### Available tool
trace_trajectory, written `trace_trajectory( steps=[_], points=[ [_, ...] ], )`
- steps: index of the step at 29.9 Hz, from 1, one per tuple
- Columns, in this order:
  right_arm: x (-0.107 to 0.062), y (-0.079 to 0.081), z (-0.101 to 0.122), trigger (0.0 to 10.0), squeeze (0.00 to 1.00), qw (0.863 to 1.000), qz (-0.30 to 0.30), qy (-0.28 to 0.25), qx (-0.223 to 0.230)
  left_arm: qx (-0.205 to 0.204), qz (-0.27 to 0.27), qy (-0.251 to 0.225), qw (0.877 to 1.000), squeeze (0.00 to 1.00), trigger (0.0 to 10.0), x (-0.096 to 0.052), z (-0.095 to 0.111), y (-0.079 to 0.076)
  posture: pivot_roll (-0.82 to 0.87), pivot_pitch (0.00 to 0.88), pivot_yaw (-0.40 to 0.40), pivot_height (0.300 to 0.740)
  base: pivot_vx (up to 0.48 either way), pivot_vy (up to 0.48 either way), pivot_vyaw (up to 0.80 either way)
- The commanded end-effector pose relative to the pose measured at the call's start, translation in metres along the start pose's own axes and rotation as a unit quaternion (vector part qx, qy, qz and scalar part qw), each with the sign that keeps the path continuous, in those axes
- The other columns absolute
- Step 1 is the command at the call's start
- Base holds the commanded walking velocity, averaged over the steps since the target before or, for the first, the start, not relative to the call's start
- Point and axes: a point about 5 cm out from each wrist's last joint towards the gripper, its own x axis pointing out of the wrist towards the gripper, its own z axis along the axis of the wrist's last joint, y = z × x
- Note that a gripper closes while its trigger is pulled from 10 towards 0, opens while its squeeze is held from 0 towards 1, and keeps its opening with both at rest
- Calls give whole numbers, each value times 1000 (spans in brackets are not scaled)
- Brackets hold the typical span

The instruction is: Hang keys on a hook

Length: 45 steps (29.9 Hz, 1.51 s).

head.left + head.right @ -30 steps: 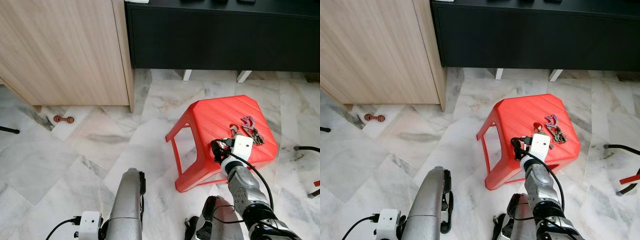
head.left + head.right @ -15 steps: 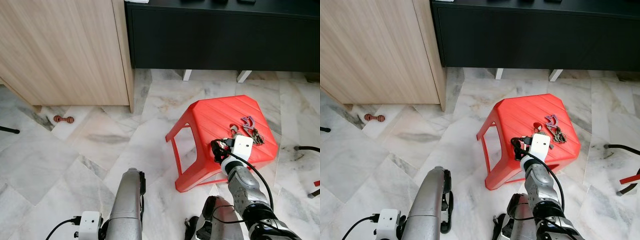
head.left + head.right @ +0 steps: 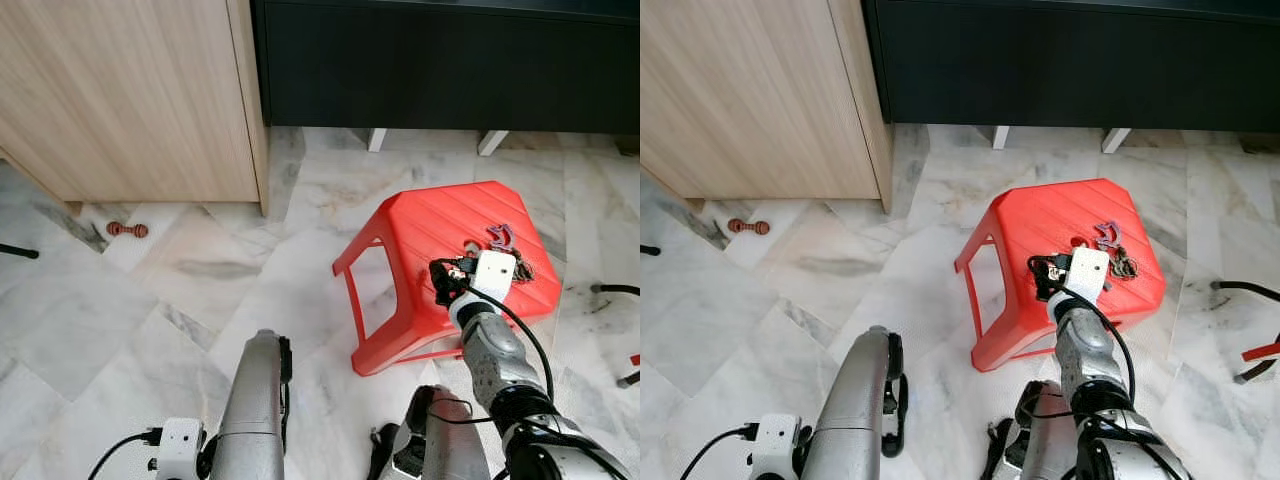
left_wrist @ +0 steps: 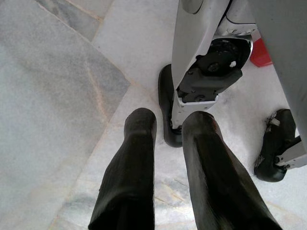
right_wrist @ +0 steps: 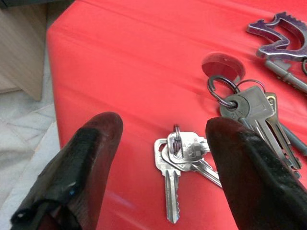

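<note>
Two black fingers of your right gripper (image 5: 163, 158) have closed in over the red stool (image 3: 430, 225), spread wide around the small keys (image 5: 180, 155); pinch next; left gripper (image 4: 165, 158) idle, fingers slightly apart.

Grey-veined white marble floor (image 3: 150, 300) runs under a light wood cabinet (image 3: 130, 90) and a black sideboard (image 3: 450, 65) on white legs. A red plastic stool (image 3: 420, 240) stands on the tiles.

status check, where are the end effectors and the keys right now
Right end effector open over the red stool, small key bunch between its fingers, not gripped. Larger key bunch close beside. Left end effector idle near floor, open.
</note>
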Motion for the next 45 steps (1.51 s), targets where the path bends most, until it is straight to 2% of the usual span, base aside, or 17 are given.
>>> trace_trajectory(
  steps=[1, 45],
  points=[
    [-4, -8, -11, 10000, 0, 1000, -13, 18, 0, 0, 20, -298, 954, 0, 10000, 4, 140, 4, 183, 356, -99, 601, 0, 0, 0],
    [-4, -8, -11, 10000, 0, 1000, -13, 18, 0, 0, 20, -298, 954, 0, 10000, 4, 140, 4, 183, 356, -99, 601, 0, 0, 0]
  ],
)
